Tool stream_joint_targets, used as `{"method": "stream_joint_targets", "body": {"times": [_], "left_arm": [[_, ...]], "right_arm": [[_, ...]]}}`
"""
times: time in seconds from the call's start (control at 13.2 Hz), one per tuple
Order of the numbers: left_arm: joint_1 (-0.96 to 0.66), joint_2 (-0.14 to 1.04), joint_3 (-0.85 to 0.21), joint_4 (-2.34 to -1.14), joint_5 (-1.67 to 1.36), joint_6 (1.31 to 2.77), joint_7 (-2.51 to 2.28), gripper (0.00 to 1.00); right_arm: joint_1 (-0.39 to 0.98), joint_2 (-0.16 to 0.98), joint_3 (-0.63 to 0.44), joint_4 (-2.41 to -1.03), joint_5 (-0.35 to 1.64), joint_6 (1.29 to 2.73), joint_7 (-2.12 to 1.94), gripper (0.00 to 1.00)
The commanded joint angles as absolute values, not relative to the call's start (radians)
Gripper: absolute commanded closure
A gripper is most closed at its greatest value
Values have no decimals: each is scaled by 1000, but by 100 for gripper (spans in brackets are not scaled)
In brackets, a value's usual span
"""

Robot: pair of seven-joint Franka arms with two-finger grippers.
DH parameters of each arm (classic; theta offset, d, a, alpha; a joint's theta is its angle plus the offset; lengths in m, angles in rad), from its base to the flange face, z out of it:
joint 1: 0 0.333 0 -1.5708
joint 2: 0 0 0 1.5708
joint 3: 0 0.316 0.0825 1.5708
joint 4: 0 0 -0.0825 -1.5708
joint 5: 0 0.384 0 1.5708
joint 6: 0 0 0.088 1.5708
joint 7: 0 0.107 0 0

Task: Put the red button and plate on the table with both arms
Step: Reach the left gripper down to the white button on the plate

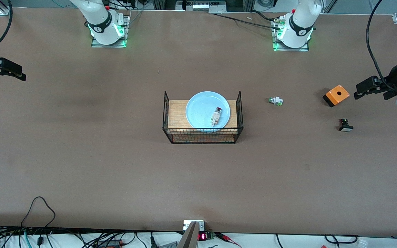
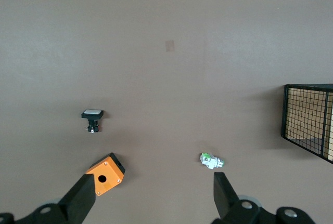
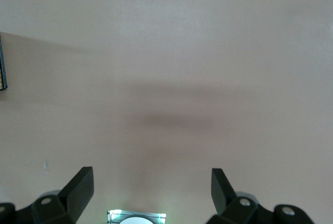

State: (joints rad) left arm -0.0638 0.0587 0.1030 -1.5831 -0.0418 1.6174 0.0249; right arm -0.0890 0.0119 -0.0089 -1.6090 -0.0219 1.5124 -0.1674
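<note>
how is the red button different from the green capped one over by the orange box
The red button has a dark red cap; the green button has a green one. The red button lies in the blue plate on top of the wire rack, while the green button lies on the bare table, toward the left arm's end. Both are small parts with white bodies, lying on their sides.

Wire rack (image 1: pixel 203 119) mid-table: mesh end walls rise at both ends beside the plate (image 1: pixel 202 110), the sides between them lower, top open. Toward the left arm's end of the rack, three obstacles: green-capped button (image 1: pixel 275 101) near, orange box (image 1: pixel 336 95) and black button (image 1: pixel 345 125) well apart.
</note>
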Motion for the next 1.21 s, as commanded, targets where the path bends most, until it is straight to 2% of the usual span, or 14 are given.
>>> {"method": "stream_joint_targets", "body": {"times": [0.0, 0.15, 0.3, 0.46, 0.68, 0.99, 1.14], "left_arm": [[-61, 25, 94, -1615, -26, 1612, 20, 0], [-72, 28, 87, -1600, -43, 1601, 37, 0], [-92, 38, -19, -1592, -57, 1566, 2, 0], [-109, 102, -55, -1586, -99, 1500, -37, 0], [-197, 168, -156, -1568, -153, 1506, -23, 0], [-337, 369, -183, -1364, -178, 1537, -3, 0], [-345, 437, -183, -1303, -179, 1540, 9, 0]], "right_arm": [[-100, 20, 0, -1585, -23, 1494, -179, 0], [-100, 20, -2, -1585, -23, 1494, -179, 0], [-100, 20, -2, -1585, -23, 1494, -179, 0], [-100, 20, -2, -1585, -23, 1494, -179, 0], [-100, 20, -2, -1585, -23, 1494, -179, 0], [-94, 20, 0, -1585, -23, 1494, -176, 0], [-98, 20, 0, -1585, -20, 1494, -176, 0]]}}
